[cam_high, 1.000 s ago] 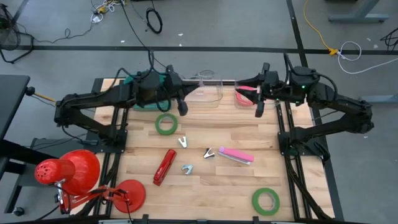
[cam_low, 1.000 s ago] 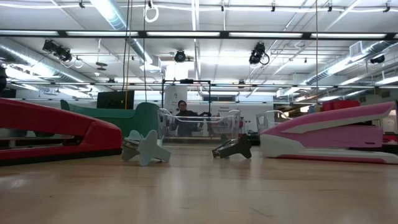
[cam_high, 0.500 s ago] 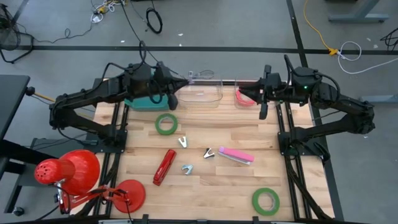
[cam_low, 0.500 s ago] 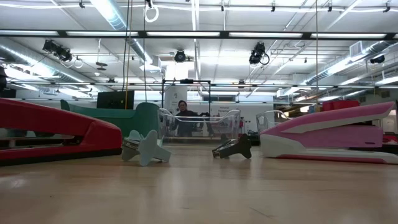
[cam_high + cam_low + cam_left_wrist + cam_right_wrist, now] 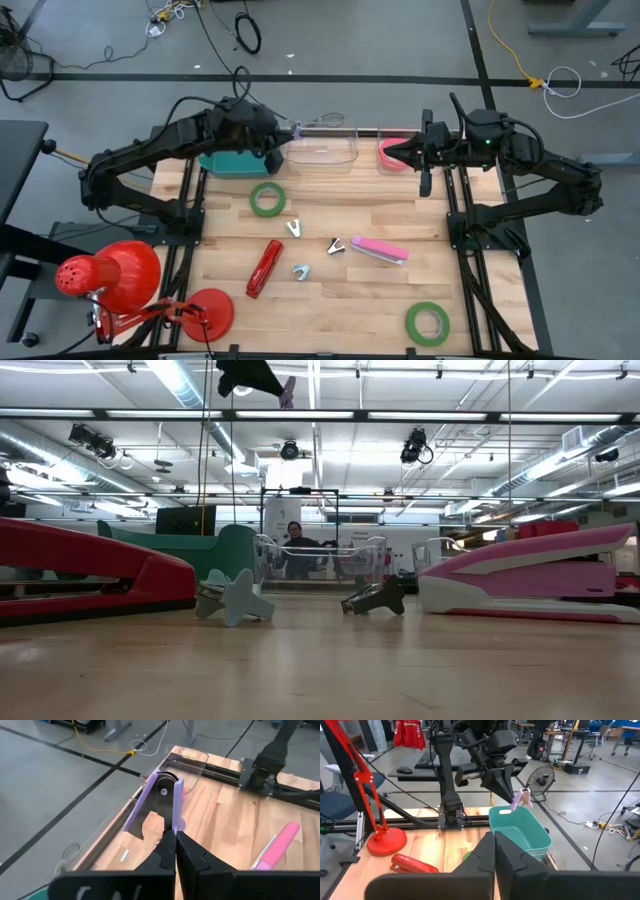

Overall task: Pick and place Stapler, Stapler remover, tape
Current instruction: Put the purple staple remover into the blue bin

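My left gripper (image 5: 287,133) is shut on a purple staple remover (image 5: 160,800), above the left end of the clear container (image 5: 325,152) at the far edge; the pair also shows at the low view's top (image 5: 288,390). My right gripper (image 5: 408,150) is shut and empty, above the red-pink tape (image 5: 393,156) in a small clear box. On the table lie a red stapler (image 5: 264,268), a pink stapler (image 5: 379,249), three staple removers (image 5: 294,229) (image 5: 336,246) (image 5: 301,270) and two green tapes (image 5: 267,198) (image 5: 427,322). My left gripper pinches the remover between its two fingertips (image 5: 170,847), by the end of one purple arm (image 5: 177,822). The fingers slant downward, coming from the table's left. The remover sticks out beyond the fingertips, its pivot end farthest from them, lifted clear over the container.
A teal bin (image 5: 225,163) stands at the far left beside the clear container. A red desk lamp (image 5: 110,275) stands at the table's near-left corner. A person shows far off in the room behind the table (image 5: 292,545).
My left gripper, still holding the purple remover, has moved a little to the left and down, tipped downward and sunk into the top of the low view. My right gripper has stayed in place.
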Tool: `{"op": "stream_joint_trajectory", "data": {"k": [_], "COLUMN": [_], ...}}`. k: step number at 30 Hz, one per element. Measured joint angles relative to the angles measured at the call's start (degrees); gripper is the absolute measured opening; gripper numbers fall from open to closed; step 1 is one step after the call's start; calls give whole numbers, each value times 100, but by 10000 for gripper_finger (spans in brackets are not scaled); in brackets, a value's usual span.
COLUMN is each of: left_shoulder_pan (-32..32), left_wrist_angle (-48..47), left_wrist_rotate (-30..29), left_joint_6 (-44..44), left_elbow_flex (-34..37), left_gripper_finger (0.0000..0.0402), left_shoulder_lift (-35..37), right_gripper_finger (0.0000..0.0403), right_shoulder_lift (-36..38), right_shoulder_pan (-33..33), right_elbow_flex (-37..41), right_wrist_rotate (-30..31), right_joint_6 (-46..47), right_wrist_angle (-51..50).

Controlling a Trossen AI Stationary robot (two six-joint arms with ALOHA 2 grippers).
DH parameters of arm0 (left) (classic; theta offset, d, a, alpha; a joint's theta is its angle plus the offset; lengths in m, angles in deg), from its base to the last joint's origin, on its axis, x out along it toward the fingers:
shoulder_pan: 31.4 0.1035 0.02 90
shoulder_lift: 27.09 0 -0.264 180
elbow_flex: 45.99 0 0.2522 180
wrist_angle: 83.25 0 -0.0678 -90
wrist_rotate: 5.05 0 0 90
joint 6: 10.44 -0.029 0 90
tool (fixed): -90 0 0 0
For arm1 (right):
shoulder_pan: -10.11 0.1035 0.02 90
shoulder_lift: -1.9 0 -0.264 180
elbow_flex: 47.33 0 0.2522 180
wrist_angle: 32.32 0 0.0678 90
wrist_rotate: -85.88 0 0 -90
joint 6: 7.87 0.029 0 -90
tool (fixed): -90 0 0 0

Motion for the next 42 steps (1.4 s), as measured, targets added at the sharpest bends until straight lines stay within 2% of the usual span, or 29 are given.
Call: {"op": "stream_joint_trajectory", "data": {"k": [12,26,32,42], "left_shoulder_pan": [651,1372,1797,2449], "left_wrist_angle": [-189,-161,-168,-234], "left_wrist_rotate": [99,211,218,253], "left_joint_6": [146,299,297,19], "left_elbow_flex": [880,2173,2527,2936], "left_gripper_finger": [1,1,1,1], "left_shoulder_lift": [112,770,1062,1121], "right_gripper_finger": [2,2,2,2], "right_shoulder_lift": [0,-2,-2,-2], "right_shoulder_pan": [0,0,0,-2], "right_elbow_flex": [0,0,0,0], "right_wrist_rotate": [7,9,11,13], "right_joint_6": [32,4,4,2], "right_wrist_angle": [-86,-84,-84,-84]}}
